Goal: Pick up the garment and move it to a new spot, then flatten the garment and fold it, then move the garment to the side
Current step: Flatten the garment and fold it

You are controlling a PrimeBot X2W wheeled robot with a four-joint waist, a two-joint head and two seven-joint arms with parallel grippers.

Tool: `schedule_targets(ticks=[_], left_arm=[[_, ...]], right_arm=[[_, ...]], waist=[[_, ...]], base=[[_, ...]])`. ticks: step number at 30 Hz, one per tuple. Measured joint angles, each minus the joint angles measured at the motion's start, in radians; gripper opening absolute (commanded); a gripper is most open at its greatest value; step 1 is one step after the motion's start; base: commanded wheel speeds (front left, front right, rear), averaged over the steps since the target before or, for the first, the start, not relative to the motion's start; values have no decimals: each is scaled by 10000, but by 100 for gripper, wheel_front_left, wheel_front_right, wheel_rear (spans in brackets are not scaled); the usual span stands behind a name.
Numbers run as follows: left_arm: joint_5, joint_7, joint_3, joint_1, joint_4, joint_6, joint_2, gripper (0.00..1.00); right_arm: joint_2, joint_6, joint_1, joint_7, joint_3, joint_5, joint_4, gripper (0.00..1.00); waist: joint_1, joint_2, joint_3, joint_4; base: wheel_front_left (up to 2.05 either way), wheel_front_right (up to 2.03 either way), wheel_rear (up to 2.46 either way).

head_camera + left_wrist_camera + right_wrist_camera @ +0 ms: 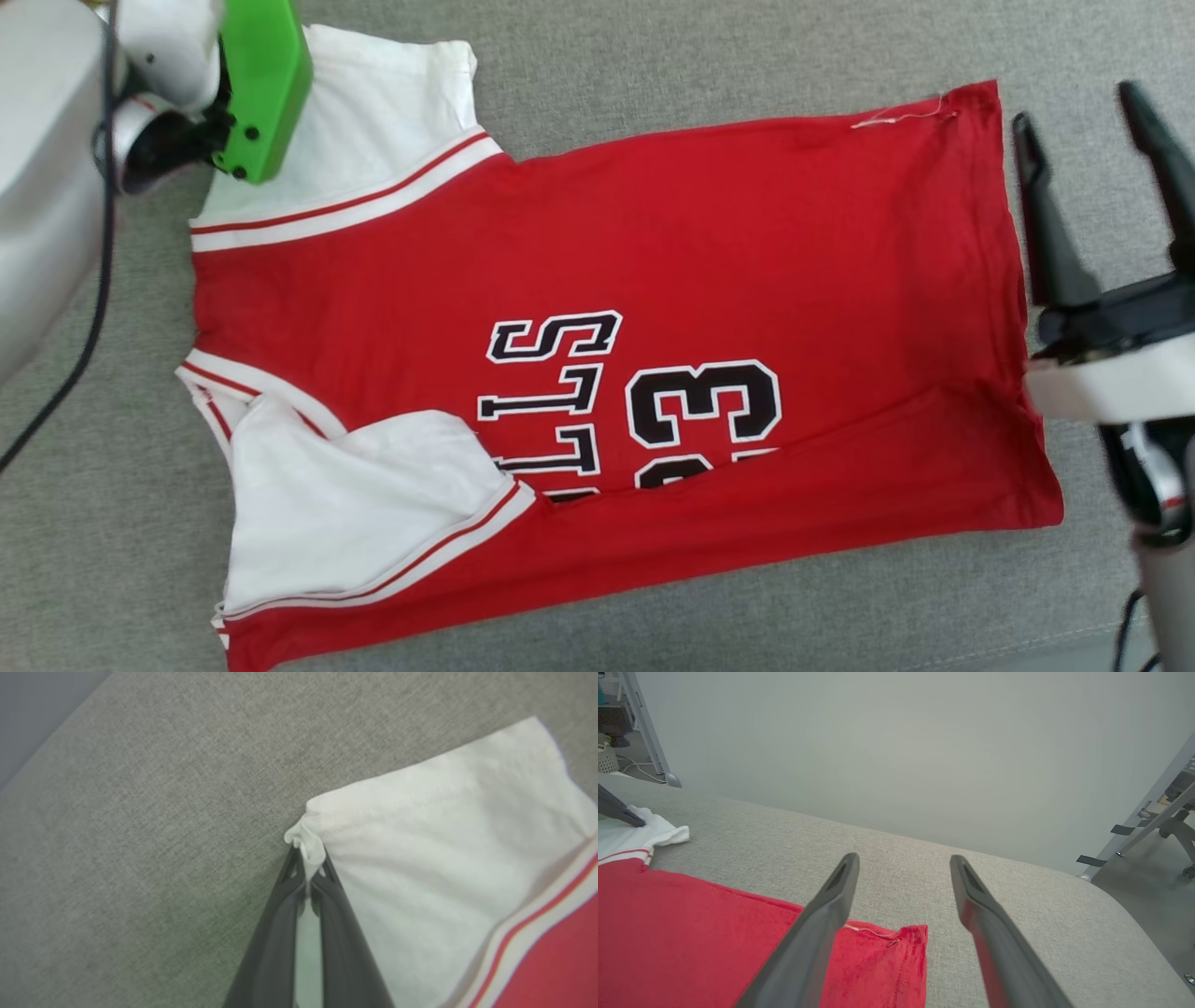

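Pinching a white sleeve corner of the garment (653, 280) in clenched fingers, left gripper (306, 856) looks mid-fold on the grey surface (653, 47); right gripper (1075, 107), fingers released just beside the hem, probably grabs hem next, pulls taut.

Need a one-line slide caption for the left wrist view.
Left gripper shut on the corner of a white sleeve of the garment, which lies on grey upholstery.
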Motion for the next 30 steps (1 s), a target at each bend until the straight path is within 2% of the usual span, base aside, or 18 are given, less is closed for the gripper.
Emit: schedule_targets(ticks=[1,2,4,8,14,17,20,24,30], left_arm=[[61,-173,-59,66,-40,0,-17,0],[230,-750,-192,290,-123,0,-44,0],[428,-1137,-242,389,-203,0,-79,0],[571,-1695,-267,538,-577,-2,-268,0],[1055,-2188,-299,645,-1089,-2,-418,0],[1221,-2387,-301,644,-1241,-2,-468,0],[1294,-2499,-305,633,-1365,-2,-552,0],[1419,-2665,-313,570,-1469,-2,-654,0],[1662,-2922,-313,288,-1528,-2,-732,0]], right_arm=[[-226,0,-151,128,-40,13,38,100],[-993,0,-672,640,-115,385,115,100],[-1565,0,-1041,1315,-13,792,267,100],[-3250,2,-1521,3745,895,2132,629,100],[-4993,2,-2432,6939,2109,4172,1260,100],[-5313,0,-2937,8167,2615,4811,1818,100],[-5319,0,-3409,8991,3170,5101,2458,100],[-5210,0,-3989,9348,3701,5079,3229,100],[-4974,-15,-4336,9152,4660,4922,4353,100]], waist=[[0,0,-87,37],[0,0,-362,164],[0,0,-549,254],[0,0,-956,513],[0,0,-1260,1031],[0,1,-1295,1267],[0,0,-1227,1466],[0,0,-1018,1614],[-1,0,-563,1869]], base=[[0,0,0],[0,0,0],[0,0,0],[0,0,0],[0,0,0],[0,0,0],[0,0,0],[0,0,0],[0,0,0]])
